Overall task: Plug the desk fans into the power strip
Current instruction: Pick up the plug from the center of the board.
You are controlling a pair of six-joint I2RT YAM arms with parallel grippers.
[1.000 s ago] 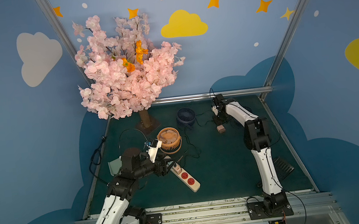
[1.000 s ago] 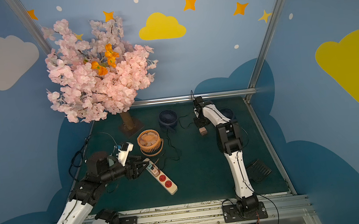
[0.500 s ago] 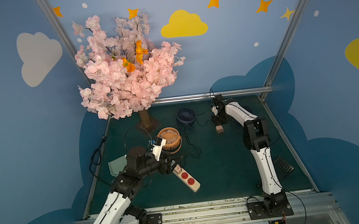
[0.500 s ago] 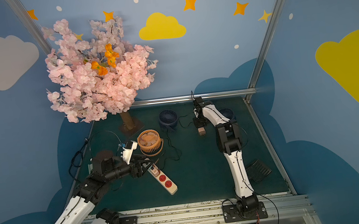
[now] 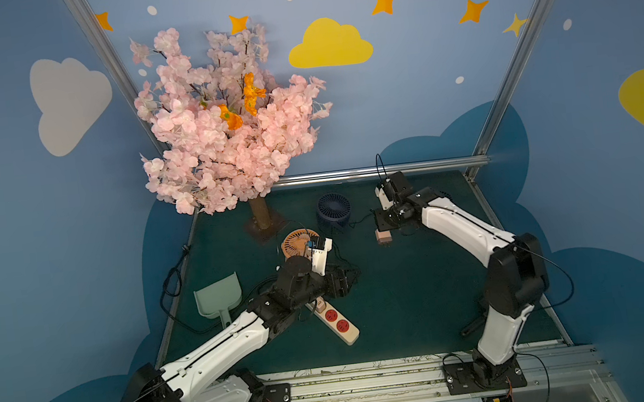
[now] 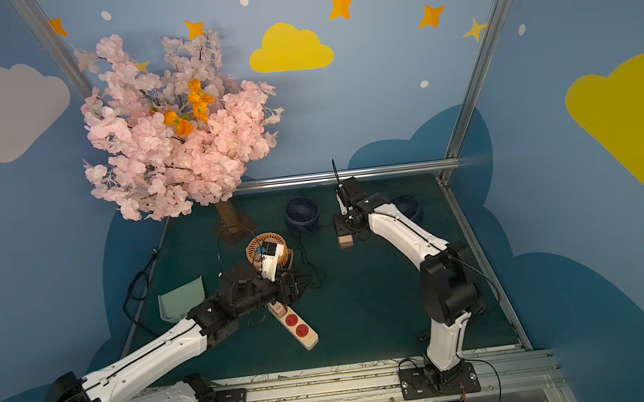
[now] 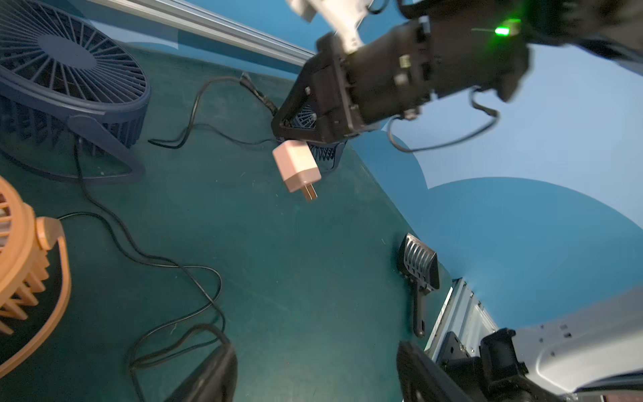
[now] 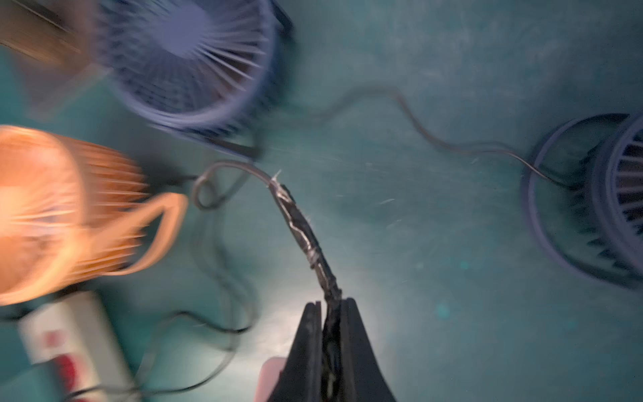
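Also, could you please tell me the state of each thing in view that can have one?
left claw: open, empty.
right claw: shut on the taped cord.
pink plug: unplugged, hanging clear of the mat, prongs toward it.
power strip: flat on the mat, two red sockets visibly free.
orange fan: standing on its stand.
navy fan: standing on its stand.
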